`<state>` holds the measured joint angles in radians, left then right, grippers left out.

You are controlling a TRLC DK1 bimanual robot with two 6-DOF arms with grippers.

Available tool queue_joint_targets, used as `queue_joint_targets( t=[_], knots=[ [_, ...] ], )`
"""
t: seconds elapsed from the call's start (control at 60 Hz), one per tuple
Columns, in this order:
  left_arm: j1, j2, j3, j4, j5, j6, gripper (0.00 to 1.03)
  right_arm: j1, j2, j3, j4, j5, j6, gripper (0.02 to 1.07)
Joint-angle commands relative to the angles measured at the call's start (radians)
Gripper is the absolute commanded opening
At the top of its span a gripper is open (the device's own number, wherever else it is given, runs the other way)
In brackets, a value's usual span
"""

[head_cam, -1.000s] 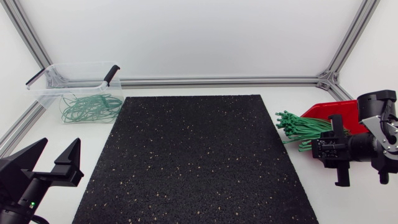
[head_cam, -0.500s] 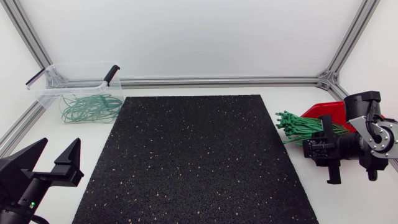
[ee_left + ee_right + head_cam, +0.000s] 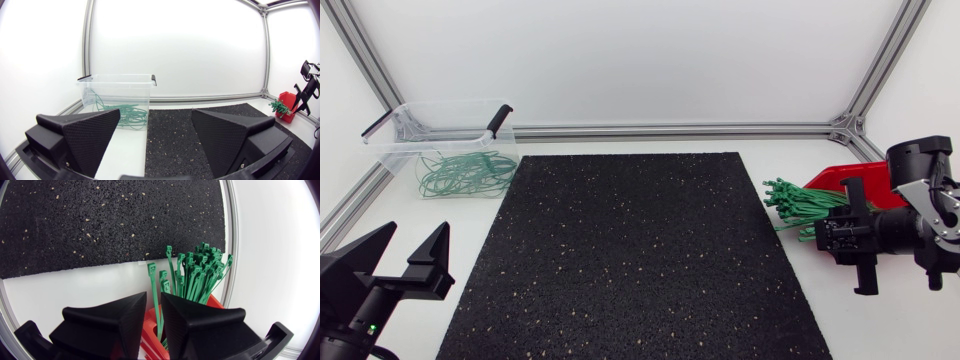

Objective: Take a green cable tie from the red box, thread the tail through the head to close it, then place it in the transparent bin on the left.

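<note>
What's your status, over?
Left gripper open, parked. Right gripper at red box, around one green cable tie, grip unconfirmed. Tie bundle crowds alongside.

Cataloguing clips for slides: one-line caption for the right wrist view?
Right gripper over the red box, green cable ties standing ahead of it, black mat beyond.

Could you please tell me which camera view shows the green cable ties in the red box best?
The right wrist view: the green cable ties appear close up, individual heads distinct, standing out of the red box. The head view shows them as a fanned bundle from above; the left wrist view shows only a distant speck.
</note>
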<state>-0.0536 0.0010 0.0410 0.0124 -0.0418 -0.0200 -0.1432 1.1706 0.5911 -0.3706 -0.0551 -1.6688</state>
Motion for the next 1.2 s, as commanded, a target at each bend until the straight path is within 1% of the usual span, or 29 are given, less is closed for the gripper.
queue_joint_targets(
  t=[0.0, 0.2, 0.517, 0.617, 0.9, 0.95, 1.033, 1.1, 1.183],
  knots=[
    [-0.002, 0.013, -0.039, -0.02, 0.0, -0.017, 0.99, -0.012, 0.014, 0.018, -0.007, -0.005, 0.0, 0.3],
    [0.0, 0.013, -0.039, -0.022, 0.0, -0.017, 0.99, -0.025, 0.092, 0.022, 0.042, -0.005, -0.002, 0.3],
    [0.001, 0.014, -0.039, -0.022, 0.0, -0.017, 0.99, -0.029, 0.126, -0.007, 0.084, 0.003, -0.006, 0.3],
    [-0.002, 0.014, -0.039, -0.022, 0.0, -0.017, 0.99, -0.038, 0.149, -0.01, 0.121, 0.015, -0.017, 0.3],
    [0.0, 0.016, -0.039, -0.022, 0.0, -0.017, 0.99, -0.055, 0.121, -0.031, 0.125, 0.017, -0.035, 0.29],
    [0.0, 0.016, -0.039, -0.022, 0.0, -0.017, 0.99, -0.05, 0.104, -0.042, 0.125, 0.017, -0.035, 0.23],
    [-0.002, 0.016, -0.039, -0.022, 0.0, -0.017, 0.99, -0.045, 0.095, -0.054, 0.125, 0.018, -0.035, 0.21],
    [-0.002, 0.016, -0.039, -0.022, 0.0, -0.017, 0.99, -0.041, 0.097, -0.057, 0.125, 0.02, -0.034, 0.11],
    [-0.002, 0.016, -0.039, -0.022, 0.0, -0.017, 0.99, -0.038, 0.095, -0.06, 0.134, 0.021, -0.032, 0.08]
  ],
)
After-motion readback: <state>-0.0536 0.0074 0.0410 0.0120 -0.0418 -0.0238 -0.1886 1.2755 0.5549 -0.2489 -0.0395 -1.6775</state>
